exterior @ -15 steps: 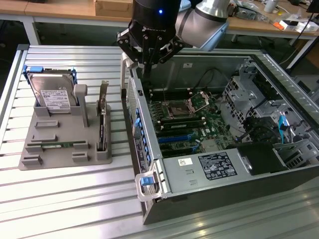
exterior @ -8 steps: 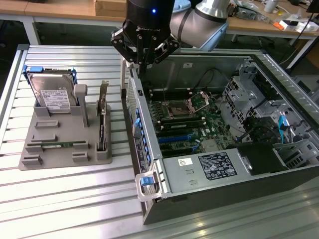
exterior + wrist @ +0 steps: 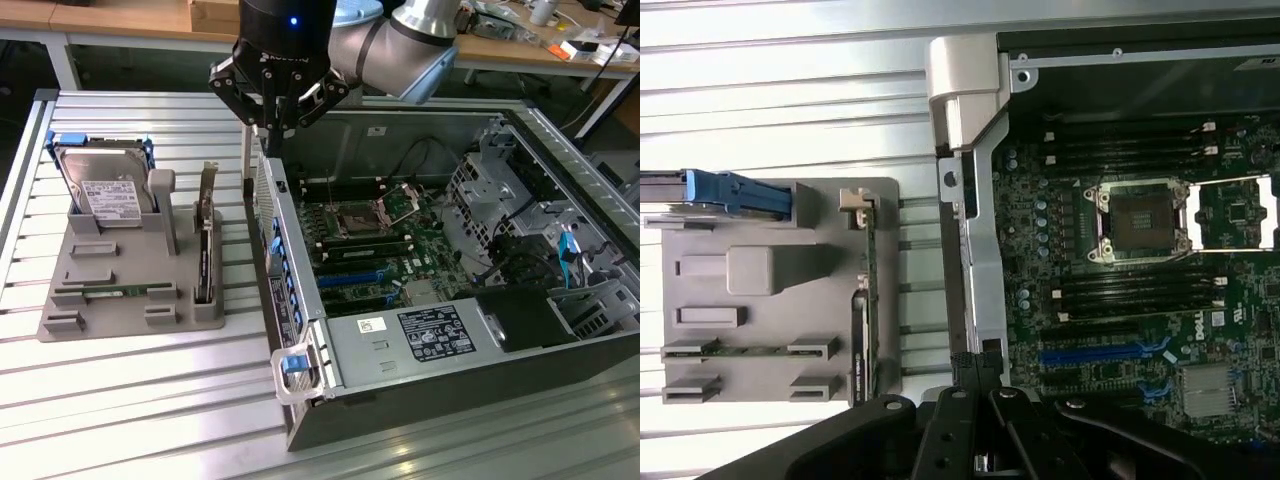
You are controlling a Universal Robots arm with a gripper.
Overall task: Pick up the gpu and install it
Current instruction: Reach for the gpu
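The gripper (image 3: 272, 125), its fingers pressed together on nothing, hangs over the side wall of the open computer case (image 3: 400, 345), on the side facing the grey holder (image 3: 120, 262). The holder sits just outside that wall. In it the gpu (image 3: 205, 250) stands on edge in the slot nearest the case, a green memory stick (image 3: 115, 291) lies in a low slot farther from the case, and the hard drive (image 3: 100, 195) stands upright at the end farthest from it. Inside the case lies the motherboard (image 3: 385, 245), with its processor socket (image 3: 352, 215) open and blue card slots (image 3: 350, 278) towards the holder-side wall.
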